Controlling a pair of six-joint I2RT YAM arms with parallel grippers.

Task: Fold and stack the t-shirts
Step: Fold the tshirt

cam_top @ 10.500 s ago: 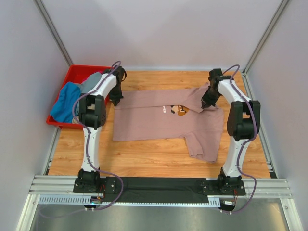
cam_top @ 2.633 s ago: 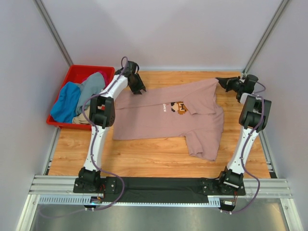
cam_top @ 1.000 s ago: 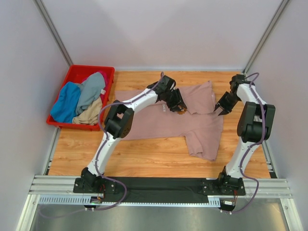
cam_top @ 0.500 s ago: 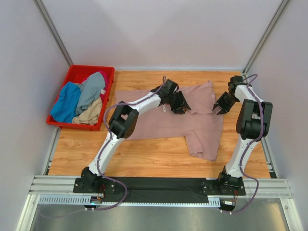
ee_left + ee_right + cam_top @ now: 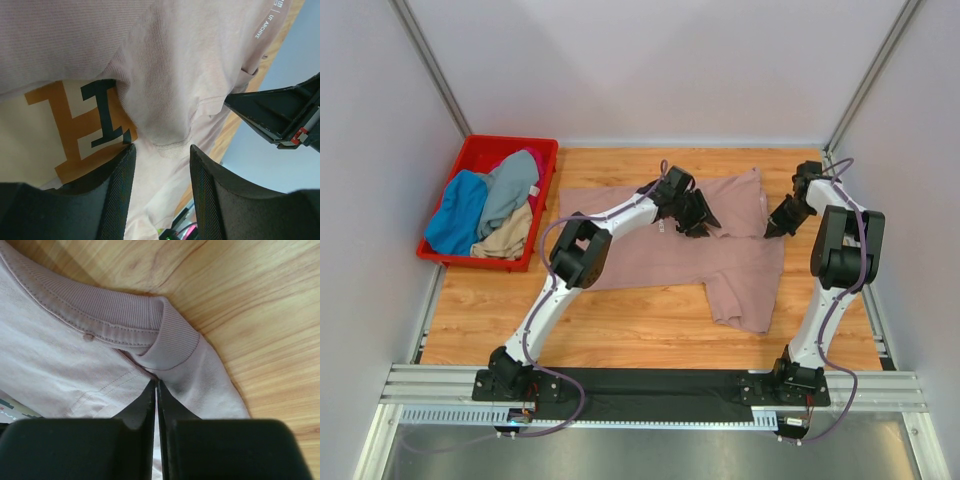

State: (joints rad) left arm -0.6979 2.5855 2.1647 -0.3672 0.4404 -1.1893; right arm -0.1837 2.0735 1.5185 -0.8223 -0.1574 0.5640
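A dusty-pink t-shirt [image 5: 640, 260] lies spread flat on the wooden table [image 5: 620, 325], one sleeve folded in over its chest. My left gripper [image 5: 701, 222] hovers open just above the orange and dark chest print [image 5: 75, 130], and the folded sleeve's rounded tip [image 5: 167, 142] lies between its fingers [image 5: 117, 195]. My right gripper [image 5: 775, 225] is shut at the shirt's right edge. Its tips [image 5: 156, 383] pinch the cloth just under the ribbed collar [image 5: 125, 320]. Blue [image 5: 458, 215], grey [image 5: 510, 190] and magenta [image 5: 534, 158] t-shirts lie crumpled in the crate.
The red plastic crate [image 5: 470, 150] stands at the far left of the table, with a beige cloth [image 5: 505, 240] also in it. Grey walls close in the back and both sides. Bare wood shows in front of the shirt. The right gripper's black fingers [image 5: 280, 115] show in the left wrist view.
My right gripper has closed on the shirt by the collar. My left gripper has slid far to the right over the chest print and stays open.
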